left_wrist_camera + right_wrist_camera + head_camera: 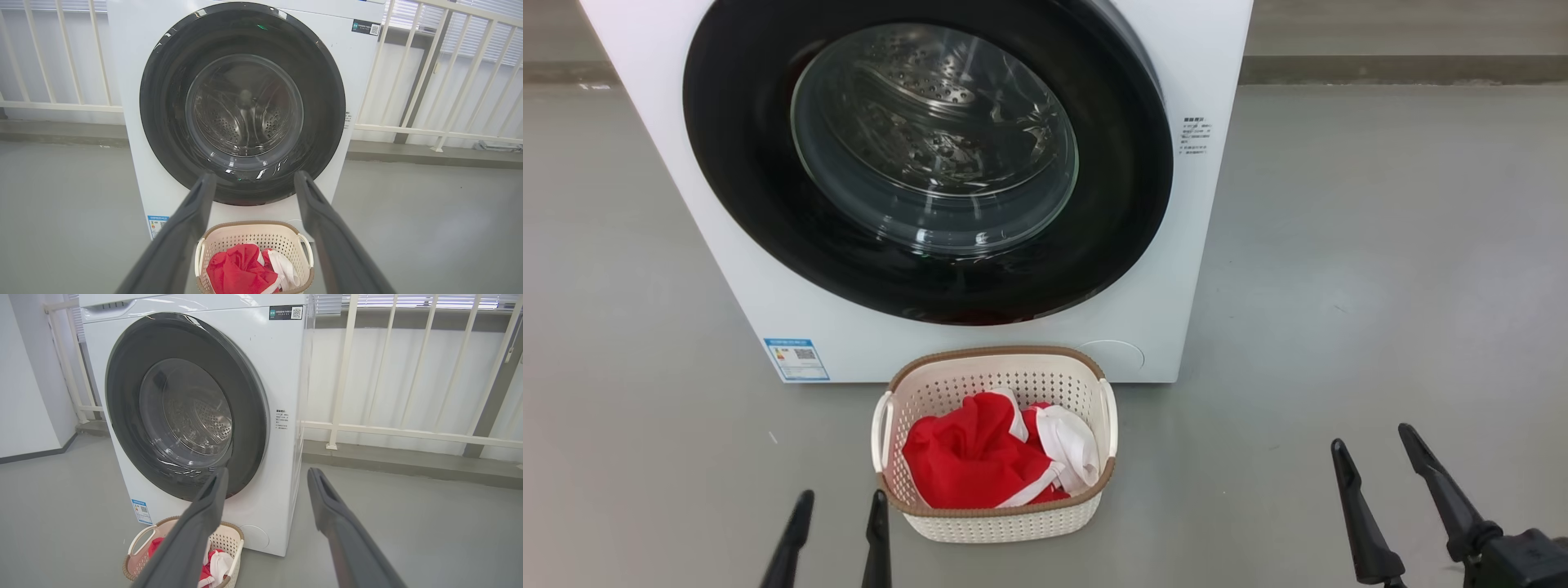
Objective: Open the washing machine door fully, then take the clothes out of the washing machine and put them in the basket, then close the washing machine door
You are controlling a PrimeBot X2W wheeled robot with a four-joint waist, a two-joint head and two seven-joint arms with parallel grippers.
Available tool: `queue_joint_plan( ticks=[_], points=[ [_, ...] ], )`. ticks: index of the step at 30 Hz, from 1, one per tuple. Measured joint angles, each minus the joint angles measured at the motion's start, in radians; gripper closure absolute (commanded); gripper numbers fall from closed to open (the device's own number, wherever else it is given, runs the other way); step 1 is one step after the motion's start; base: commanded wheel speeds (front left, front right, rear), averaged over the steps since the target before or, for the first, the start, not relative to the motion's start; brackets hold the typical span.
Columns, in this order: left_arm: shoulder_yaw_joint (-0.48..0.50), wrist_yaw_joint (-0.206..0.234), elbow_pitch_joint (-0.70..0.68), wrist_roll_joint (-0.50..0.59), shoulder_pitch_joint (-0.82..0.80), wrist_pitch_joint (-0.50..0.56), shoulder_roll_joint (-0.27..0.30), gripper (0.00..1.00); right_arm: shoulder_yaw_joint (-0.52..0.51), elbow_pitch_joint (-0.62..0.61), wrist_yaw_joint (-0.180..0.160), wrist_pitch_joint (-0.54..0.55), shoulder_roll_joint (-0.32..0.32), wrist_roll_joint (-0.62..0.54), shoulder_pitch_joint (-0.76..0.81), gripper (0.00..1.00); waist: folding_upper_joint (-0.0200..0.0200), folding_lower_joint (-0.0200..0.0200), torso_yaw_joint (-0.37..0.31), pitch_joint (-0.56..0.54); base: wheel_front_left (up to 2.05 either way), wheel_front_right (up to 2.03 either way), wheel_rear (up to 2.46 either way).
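The white washing machine (1160,269) stands ahead with its black-rimmed round door (743,171) lying shut against the front; the steel drum shows through the glass. On the floor right before it sits the cream basket (996,523), holding the red and white clothes (980,457). My left gripper (841,506) is open at the lower left, just left of the basket, with nothing in it. My right gripper (1376,445) is open at the lower right, well clear of the basket. The left wrist view shows the door (163,102) and the clothes (237,271) between my fingers.
Grey floor (1380,269) spreads on both sides of the machine. Behind it runs a white railing (408,430) along a low kerb. A pale wall (28,396) stands to the machine's left in the right wrist view.
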Motion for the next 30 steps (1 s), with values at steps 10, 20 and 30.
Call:
queue_joint_plan(
  ticks=[10,20,30],
  points=[
    [-0.016,-0.005,0.078,-0.034,0.001,0.012,-0.033,1.0,0.006,0.091,0.0,0.002,0.014,0.039,0.006,1.0,0.0,0.0002,-0.002,0.001,0.0,0.0,0.0],
    [0.006,-0.033,0.101,-0.132,0.0,0.03,-0.038,1.0,0.009,0.113,0.0,0.019,0.011,0.153,0.002,1.0,0.0,0.0002,-0.006,0.005,0.0,0.0,0.0],
    [0.037,-0.075,0.13,-0.228,-0.004,0.055,-0.047,1.0,0.012,0.136,0.0,0.035,0.003,0.278,-0.01,1.0,0.0,0.0001,-0.01,0.009,0.0,0.0,0.0]
  ],
)
